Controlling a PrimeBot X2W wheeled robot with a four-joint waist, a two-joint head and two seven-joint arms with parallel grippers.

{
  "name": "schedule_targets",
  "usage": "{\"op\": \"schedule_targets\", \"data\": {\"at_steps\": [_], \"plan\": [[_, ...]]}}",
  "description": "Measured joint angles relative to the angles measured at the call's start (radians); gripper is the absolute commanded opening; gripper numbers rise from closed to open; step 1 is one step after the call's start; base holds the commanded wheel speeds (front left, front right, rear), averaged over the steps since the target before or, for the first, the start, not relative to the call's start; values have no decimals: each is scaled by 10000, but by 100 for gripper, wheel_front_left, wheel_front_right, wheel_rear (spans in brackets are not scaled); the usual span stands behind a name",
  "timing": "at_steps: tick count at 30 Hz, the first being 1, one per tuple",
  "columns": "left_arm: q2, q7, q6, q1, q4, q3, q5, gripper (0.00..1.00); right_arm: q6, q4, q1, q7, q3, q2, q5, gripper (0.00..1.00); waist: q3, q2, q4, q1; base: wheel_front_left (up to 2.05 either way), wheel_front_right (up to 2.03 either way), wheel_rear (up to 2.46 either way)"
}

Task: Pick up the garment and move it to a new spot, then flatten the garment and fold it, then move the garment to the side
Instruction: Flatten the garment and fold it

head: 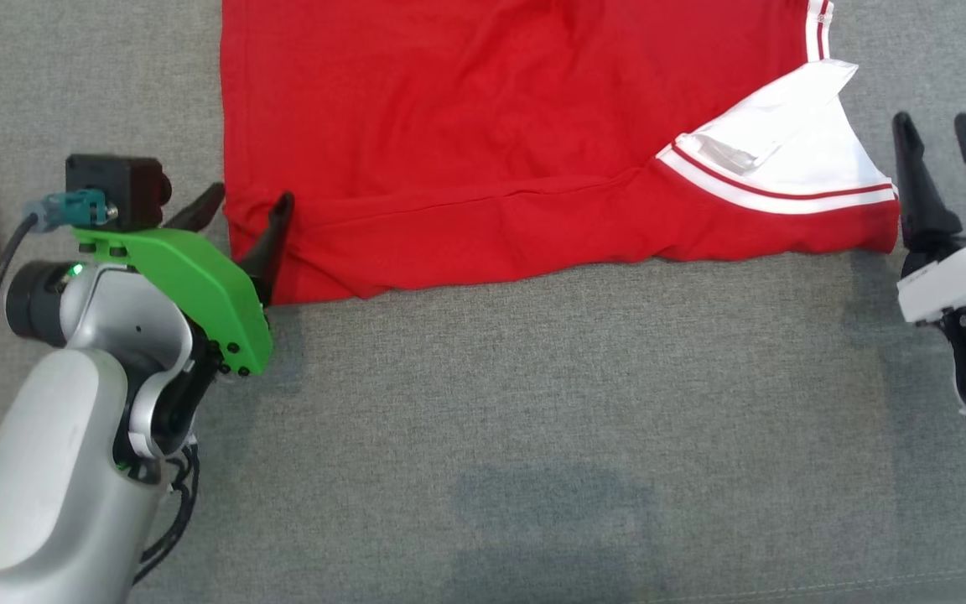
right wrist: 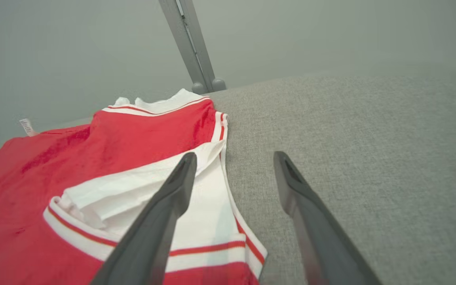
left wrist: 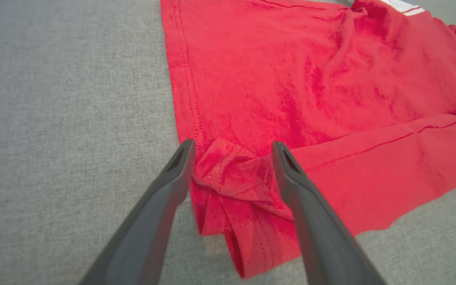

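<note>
**Red garment [head: 483,143] laid out on the tabletop [head: 533,419]**

The left claw [head: 250,195] straddles its bunched near-left corner — fingers apart, nothing clamped. The right claw [head: 934,124], equally wide apart, sits just beside the white-striped right end — over bare grey cloth.

The garment [head: 466,151] is soft red knit cloth, matt and creased between the fingers of the left gripper [left wrist: 232,148]; its white trim [head: 793,143] beside the right gripper [head: 932,119] looks smoother. Both grippers' fingers are dark, matt plastic. Beneath them the grey surface [head: 533,403] is coarse woven cloth, matt. Behind the left fingers a smooth green plastic bracket [head: 198,285] sits on a satin silver forearm casing [head: 47,470].
</note>
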Motion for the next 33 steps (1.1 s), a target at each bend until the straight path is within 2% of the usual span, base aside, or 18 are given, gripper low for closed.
{"op": "schedule_targets", "data": {"at_steps": [10,23,32,33], "plan": [[-351,-309,144,984,42,481,-412,100,4,625,683,84,232,4,-98,100,177,0,-96,0,0,0,0],[-374,-479,155,2154,-236,725,-518,100,105,874,1450,-280,334,472,186,100,-123,0,13,0,0,0,0],[-570,-320,186,2204,-368,671,-686,100,196,865,1450,-311,391,476,196,100,-112,0,8,-1,0,0,0],[-593,-288,186,2180,-380,616,-688,100,199,861,1445,-311,399,476,196,97,-104,0,0,0,0,0,0]]}}
